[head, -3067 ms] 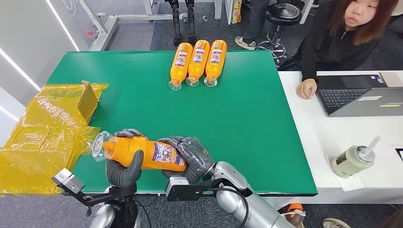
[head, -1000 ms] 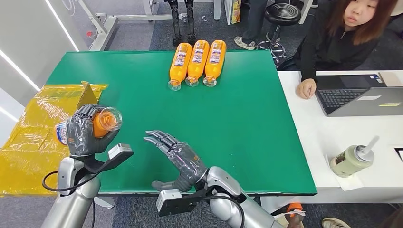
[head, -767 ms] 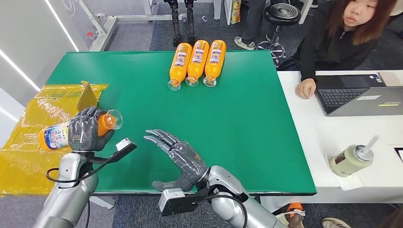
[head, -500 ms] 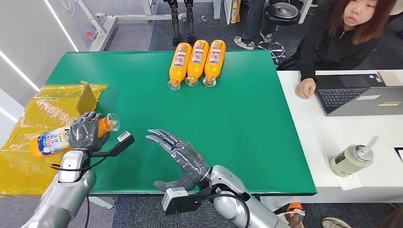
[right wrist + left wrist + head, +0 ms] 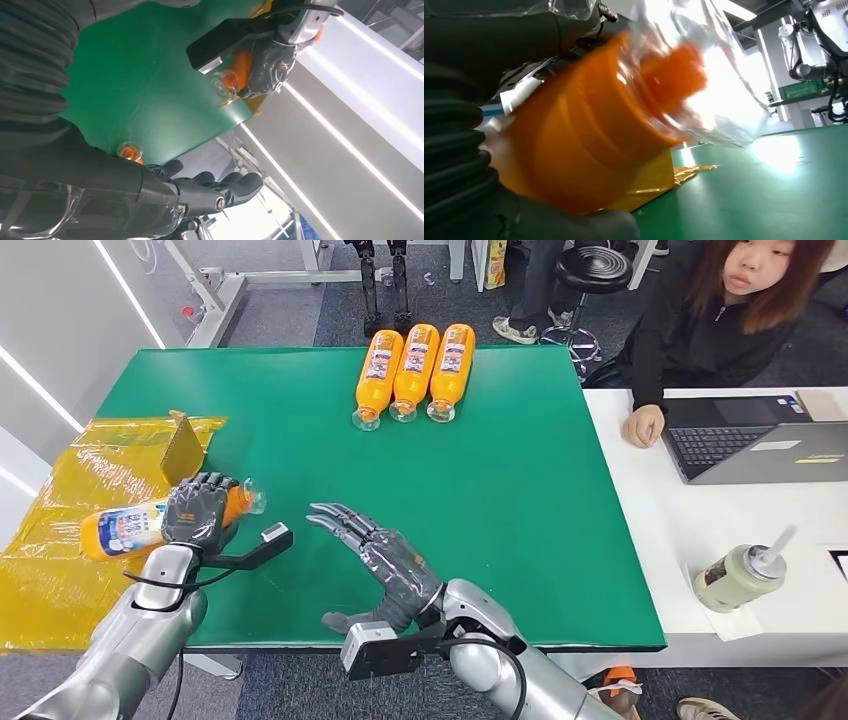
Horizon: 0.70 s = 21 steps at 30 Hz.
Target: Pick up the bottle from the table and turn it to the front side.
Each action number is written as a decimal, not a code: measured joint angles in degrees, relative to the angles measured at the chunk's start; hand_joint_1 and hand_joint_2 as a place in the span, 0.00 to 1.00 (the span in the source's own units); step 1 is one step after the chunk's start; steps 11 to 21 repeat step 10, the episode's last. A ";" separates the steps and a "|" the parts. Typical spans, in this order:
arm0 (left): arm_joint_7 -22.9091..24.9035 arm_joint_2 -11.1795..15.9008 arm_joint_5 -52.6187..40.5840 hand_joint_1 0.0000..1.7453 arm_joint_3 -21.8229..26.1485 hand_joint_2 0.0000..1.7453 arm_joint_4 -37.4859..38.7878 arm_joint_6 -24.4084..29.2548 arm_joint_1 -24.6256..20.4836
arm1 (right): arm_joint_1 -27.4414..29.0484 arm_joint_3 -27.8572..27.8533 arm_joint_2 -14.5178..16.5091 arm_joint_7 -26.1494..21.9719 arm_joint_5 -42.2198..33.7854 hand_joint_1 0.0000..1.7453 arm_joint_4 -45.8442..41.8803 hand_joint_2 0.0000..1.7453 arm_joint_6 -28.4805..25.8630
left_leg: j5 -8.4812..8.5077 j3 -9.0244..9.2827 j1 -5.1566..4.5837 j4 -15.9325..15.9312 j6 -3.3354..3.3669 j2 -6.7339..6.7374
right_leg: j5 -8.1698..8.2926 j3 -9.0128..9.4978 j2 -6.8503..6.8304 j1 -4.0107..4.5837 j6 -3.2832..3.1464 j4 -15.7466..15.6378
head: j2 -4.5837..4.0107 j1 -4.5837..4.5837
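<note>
My left hand [image 5: 198, 512] grips an orange bottle [image 5: 122, 529] near its neck, above the table's left edge. The bottle lies roughly level, its clear cap [image 5: 253, 498] toward the table's middle and its blue and white label facing up. The left wrist view gives a close look at the orange neck [image 5: 624, 125] and the clear cap [image 5: 719, 95] in my grasp. My right hand [image 5: 385, 562] hovers open over the green table [image 5: 500, 470] near its front edge, fingers spread and holding nothing. In the right wrist view its fingers [image 5: 220, 192] are spread, with the held bottle [image 5: 239, 64] beyond them.
Three more orange bottles [image 5: 415, 372] lie side by side at the table's far edge. Yellow plastic sheeting [image 5: 70, 540] and a cardboard piece [image 5: 183, 450] lie to the left. A person [image 5: 720, 330] sits at the right by a laptop [image 5: 750, 445] and a cup [image 5: 738, 578].
My right hand let go of the bottle and opened. My left hand carried the bottle left and swung it so the base points left, then lowered slightly.
</note>
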 joint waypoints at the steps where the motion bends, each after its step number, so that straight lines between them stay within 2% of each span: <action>1: 0.04 0.02 -0.11 0.00 -0.11 1.00 0.07 0.15 -0.05 | -0.04 0.02 0.00 0.00 -0.16 0.00 0.00 1.00 0.00 | 0.00 0.00 0.00 0.00 0.00 0.00 | 0.00 0.00 0.00 0.00 0.00 0.00 | 0.00 0.00; 10: -0.49 0.49 -0.19 0.00 -0.25 1.00 0.17 3.11 -0.38 | -0.67 0.51 0.08 0.00 -0.57 0.00 0.18 1.00 0.00 | 0.01 0.01 0.00 -0.02 -0.01 0.00 | -0.01 -0.01 0.00 0.00 -0.01 0.01 | 0.00 0.00; 21: -0.49 0.49 -0.19 0.00 -0.25 1.00 0.17 3.11 -0.38 | -0.67 0.51 0.08 0.00 -0.57 0.00 0.18 1.00 0.00 | 0.01 0.01 0.00 -0.02 -0.01 0.00 | -0.01 -0.01 0.00 0.00 -0.01 0.01 | 0.00 0.00</action>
